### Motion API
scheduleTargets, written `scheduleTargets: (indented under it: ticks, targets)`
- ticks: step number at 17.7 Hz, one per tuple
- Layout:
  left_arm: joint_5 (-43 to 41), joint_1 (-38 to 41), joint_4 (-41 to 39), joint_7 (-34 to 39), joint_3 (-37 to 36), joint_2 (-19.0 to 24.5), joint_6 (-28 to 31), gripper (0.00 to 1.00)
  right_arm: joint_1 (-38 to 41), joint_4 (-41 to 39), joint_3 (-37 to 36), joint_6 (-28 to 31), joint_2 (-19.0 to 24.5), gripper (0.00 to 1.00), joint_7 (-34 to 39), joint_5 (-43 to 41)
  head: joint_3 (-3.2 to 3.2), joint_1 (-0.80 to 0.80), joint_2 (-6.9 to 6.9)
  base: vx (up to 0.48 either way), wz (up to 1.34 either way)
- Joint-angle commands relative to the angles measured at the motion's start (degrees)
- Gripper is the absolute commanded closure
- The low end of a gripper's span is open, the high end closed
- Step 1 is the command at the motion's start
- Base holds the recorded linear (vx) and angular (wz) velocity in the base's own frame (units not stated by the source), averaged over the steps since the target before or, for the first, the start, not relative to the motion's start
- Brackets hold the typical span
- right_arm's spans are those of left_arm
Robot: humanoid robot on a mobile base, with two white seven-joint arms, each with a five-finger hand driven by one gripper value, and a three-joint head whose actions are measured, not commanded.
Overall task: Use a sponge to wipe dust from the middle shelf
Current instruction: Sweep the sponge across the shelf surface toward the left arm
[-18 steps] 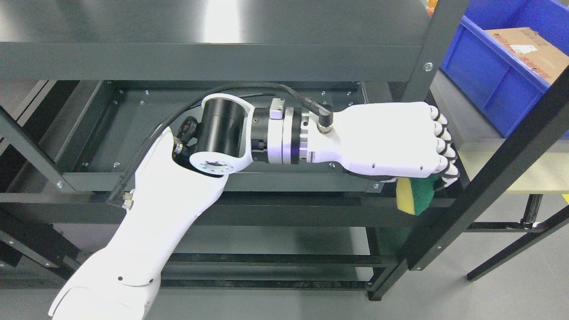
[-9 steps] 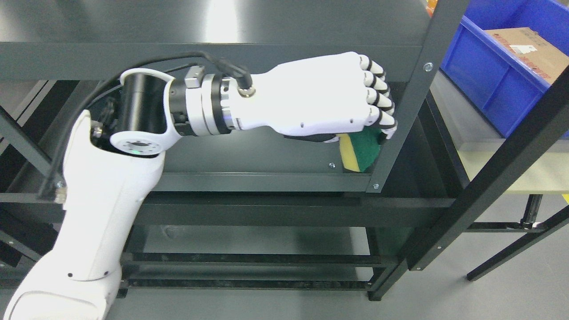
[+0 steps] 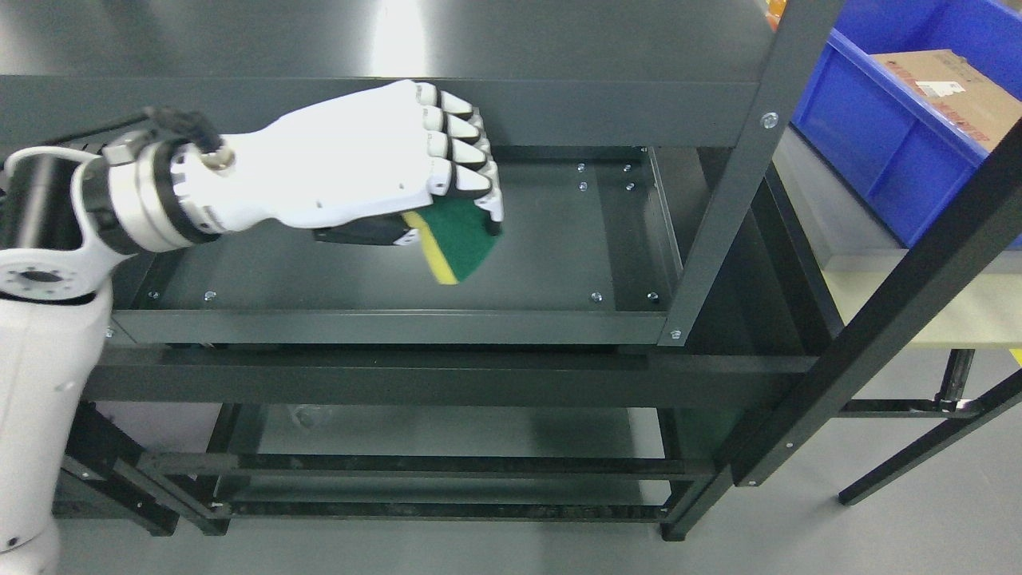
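Note:
My left hand (image 3: 447,204) reaches in from the left over the middle shelf (image 3: 559,255) of a dark metal rack. Its fingers are curled around a green and yellow sponge (image 3: 455,239), which hangs below the palm, green face towards the shelf's right. The sponge is over the middle of the shelf surface; whether it touches the surface I cannot tell. The right hand is out of view.
The top shelf's front beam (image 3: 607,108) runs behind the hand. An upright post (image 3: 742,160) stands at the shelf's right front corner. A blue bin (image 3: 894,136) with a cardboard box (image 3: 950,88) sits on the neighbouring rack at the upper right. A lower shelf (image 3: 479,431) lies beneath.
My left hand, holding the sponge, has swept from the shelf's right front corner up and leftward to the middle of the shelf. The arm has drawn back to the left.

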Motion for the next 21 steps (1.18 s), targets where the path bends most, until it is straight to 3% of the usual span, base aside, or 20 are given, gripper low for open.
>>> scheduleTargets:
  ticks: [1, 6, 12, 18, 21]
  targets:
    - [6.36, 11.65, -0.33, -0.01, 22.27, 20.81, 0.12, 1.00, 0.00, -1.00, 0.07, 0.03, -1.00, 0.00, -0.22, 0.00, 0.00, 0.00, 0.00, 0.000, 0.00]
    - [10.32, 27.38, 1.51, -0.01, 41.17, 23.54, 0.12, 1.00, 0.00, -1.00, -0.02, 0.03, -1.00, 0.00, -0.22, 0.00, 0.00, 0.00, 0.00, 0.000, 0.00]
    - [10.93, 29.34, 12.23, 0.16, 52.53, 24.59, 0.12, 0.99, 0.00, -1.00, -0.02, 0.03, -1.00, 0.00, -0.22, 0.00, 0.00, 0.00, 0.00, 0.000, 0.00]
    - [13.84, 30.13, 12.51, -0.01, 52.03, 25.47, 0.12, 0.99, 0.00, -1.00, 0.07, 0.03, -1.00, 0.00, -0.22, 0.00, 0.00, 0.00, 0.00, 0.000, 0.00]
    - [13.84, 29.87, 9.35, 0.86, 43.26, 24.24, 0.12, 0.99, 0.00, -1.00, -0.02, 0.03, -1.00, 0.00, -0.22, 0.00, 0.00, 0.00, 0.00, 0.000, 0.00]
